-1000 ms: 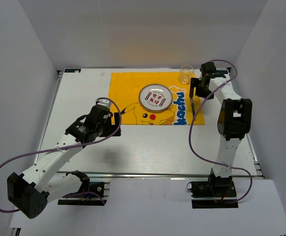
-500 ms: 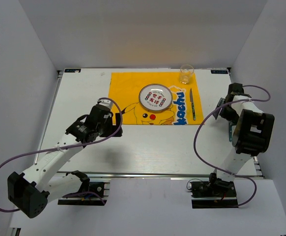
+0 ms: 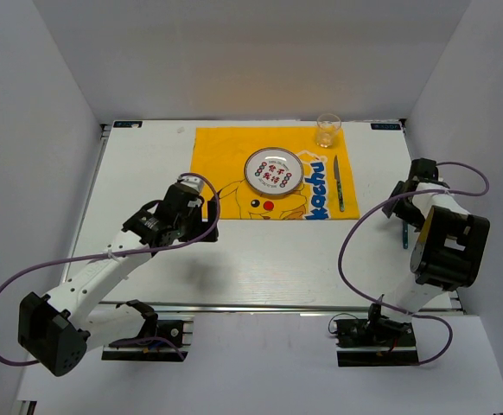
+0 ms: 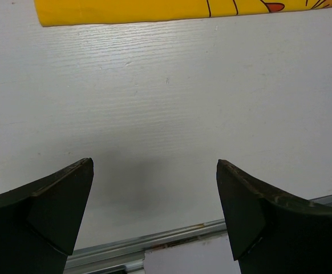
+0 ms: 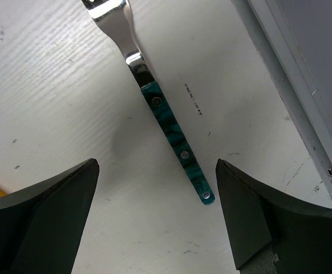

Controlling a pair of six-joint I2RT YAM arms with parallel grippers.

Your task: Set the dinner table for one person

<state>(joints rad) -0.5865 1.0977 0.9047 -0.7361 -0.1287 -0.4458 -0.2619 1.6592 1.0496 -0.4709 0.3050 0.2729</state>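
The white dinner table (image 3: 148,156) carries a yellow cartoon mat (image 3: 226,156). On the mat are a patterned plate (image 3: 271,170) and a green-handled knife (image 3: 339,186) near its right edge. A clear glass (image 3: 327,130) stands at the mat's far right corner. A fork (image 3: 404,233) with a green riveted handle (image 5: 174,137) lies on the bare table at the right. My right gripper (image 3: 404,206) (image 5: 156,165) is open just above it, with the handle between the fingers. My left gripper (image 3: 198,226) (image 4: 154,162) is open and empty over bare table, near the mat's front left corner (image 4: 126,11).
The table's metal rail (image 4: 154,242) runs along the near edge, below the left gripper. The right rail and grey wall (image 5: 303,85) are close to the fork. Purple cables loop beside both arms.
My right arm swung from the knife on the mat's right side out to the right of the table, over the fork. The knife stays on the mat. My left gripper shifted slightly right.
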